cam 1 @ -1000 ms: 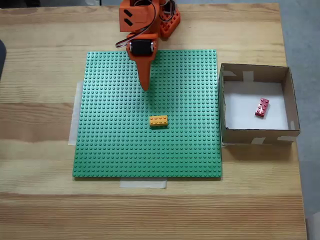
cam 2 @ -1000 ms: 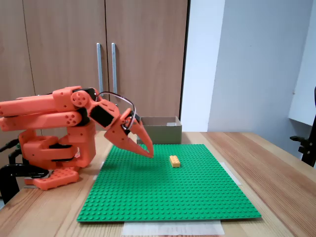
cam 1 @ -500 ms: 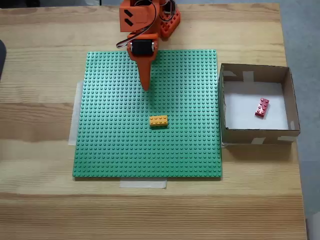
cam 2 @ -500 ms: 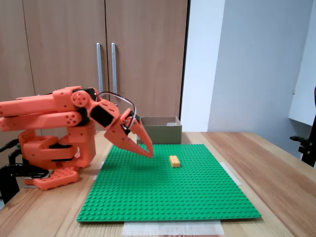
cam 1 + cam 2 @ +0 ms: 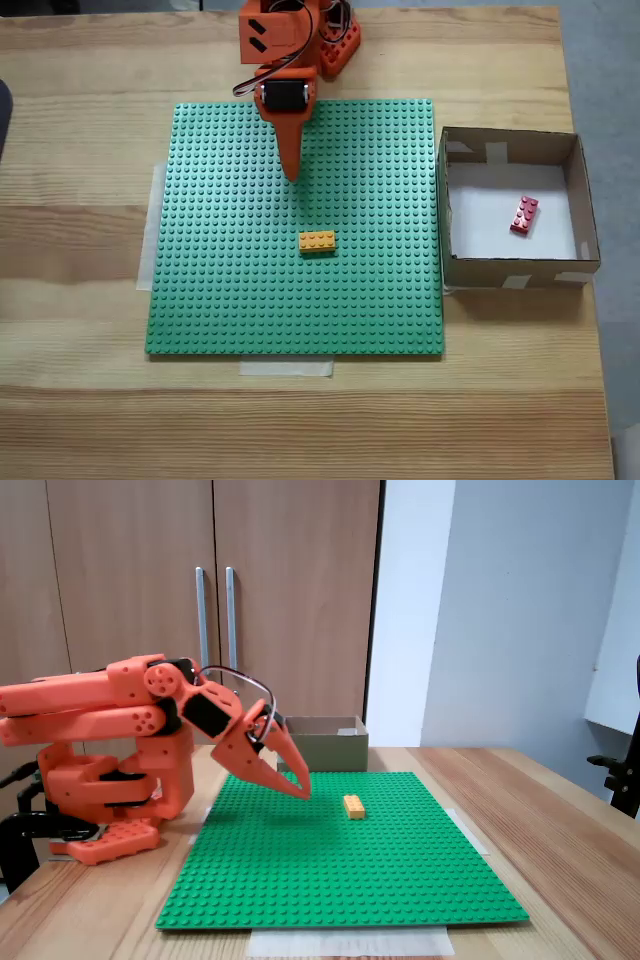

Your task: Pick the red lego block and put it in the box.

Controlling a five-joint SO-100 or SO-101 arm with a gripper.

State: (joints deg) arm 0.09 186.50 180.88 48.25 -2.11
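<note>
- From above, the red block (image 5: pixel 524 214) lies flat on the white floor of the box (image 5: pixel 510 275), toward its right side, so I judge the job done or all but done.
- It sits at a slight slant to the box walls, studs up, touching none of them as far as I can tell.
- It looks like a small red brick with two rows of studs, much the same size as the yellow brick (image 5: pixel 317 241) on the green baseplate (image 5: pixel 220 300).
- The gripper (image 5: pixel 291 176) points down over the upper middle of the baseplate, well apart from the box and short of the yellow brick.
- Its fingers look pressed together into one narrow point, with nothing between them.
- What is left, I would say, is at most for the arm to fold back to rest.

- From the side, the arm (image 5: pixel 110 715) is folded low at the left of the table, with the gripper (image 5: pixel 300 792) angled down just above the baseplate (image 5: pixel 340 880).
- Here too the fingers meet at the tip, closed on nothing.
- The box (image 5: pixel 325 745) stands at the far edge of the baseplate; its wall hides the floor, so the red block cannot be seen from here.
- The yellow brick (image 5: pixel 353 806) rests on the baseplate, near the gripper but clear of it.
</note>
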